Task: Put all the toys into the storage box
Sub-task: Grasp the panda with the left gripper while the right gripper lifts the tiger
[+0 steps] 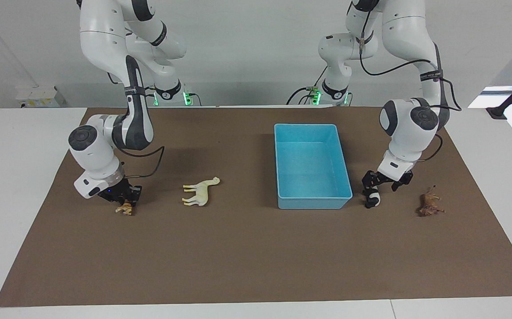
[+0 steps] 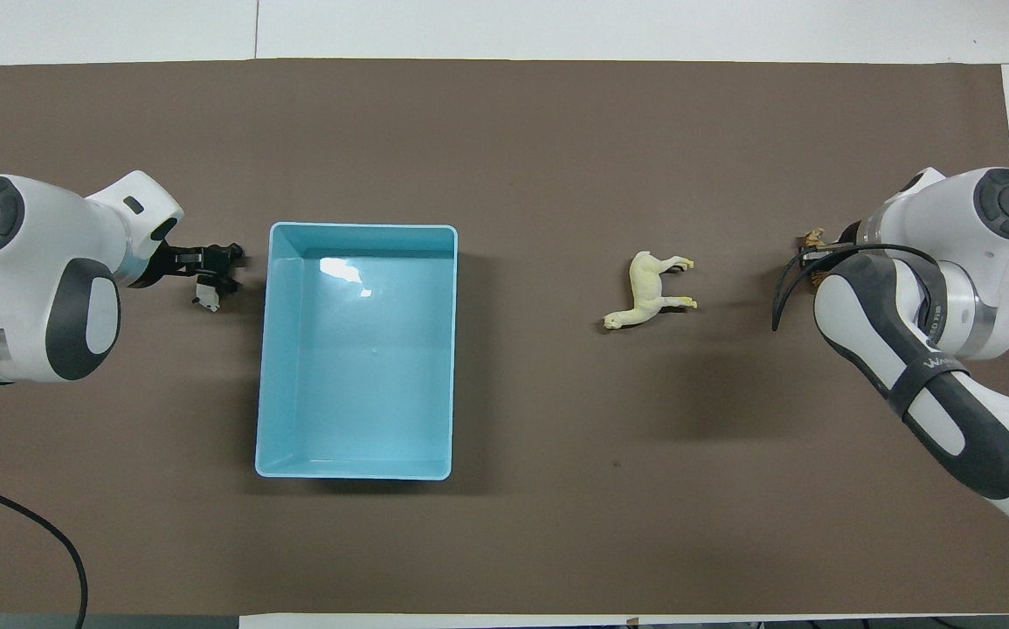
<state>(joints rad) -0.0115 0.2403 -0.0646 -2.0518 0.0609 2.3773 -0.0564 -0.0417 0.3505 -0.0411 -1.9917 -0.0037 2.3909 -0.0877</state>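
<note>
The light blue storage box stands on the brown mat with nothing in it; it also shows in the overhead view. My left gripper is low at the black-and-white panda, beside the box toward the left arm's end; both also show in the overhead view, the gripper and the panda. My right gripper is low over the orange tiger, whose tip shows in the overhead view. The cream camel lies on its side between the tiger and the box. The brown lion lies toward the left arm's end of the table; the overhead view hides it.
A brown mat covers the white table. Black cables hang from both arms.
</note>
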